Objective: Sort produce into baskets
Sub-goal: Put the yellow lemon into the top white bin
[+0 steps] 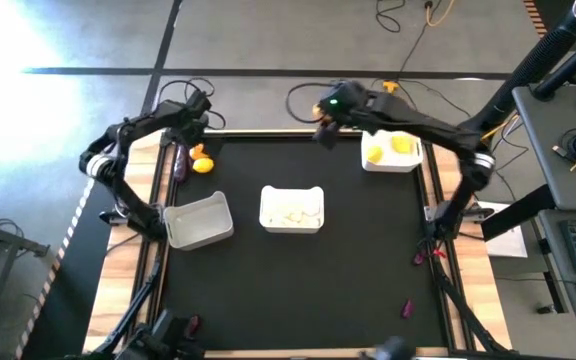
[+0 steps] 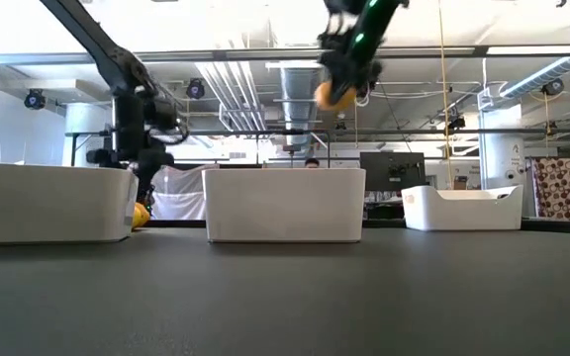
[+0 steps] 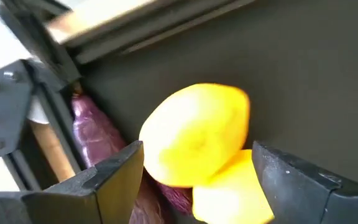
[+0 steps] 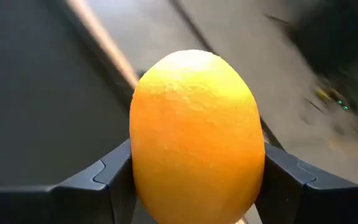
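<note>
My right gripper (image 1: 322,120) is high above the table's far edge, between the middle basket (image 1: 291,208) and the right basket (image 1: 393,155), and is shut on an orange citrus (image 4: 194,137). The right basket holds lemons (image 1: 401,145). My left gripper (image 3: 197,180) is open at the far left corner. It points down, with its fingers either side of an orange citrus (image 3: 197,134) that lies on the table beside a yellow lemon (image 3: 229,196) and a purple eggplant (image 3: 98,134). The left basket (image 1: 198,220) stands near the left edge. My right gripper pinches the orange citrus between its two fingers, one on each of two opposite sides (image 4: 138,174). The fingers slant downward. The fruit is lifted clear, high above the table (image 2: 334,94).
The three white baskets stand in a row across the table, with dark mat in front of them. Small purple pieces (image 1: 406,306) lie near the right front edge. The wooden frame rail (image 3: 135,18) runs close behind the left gripper.
</note>
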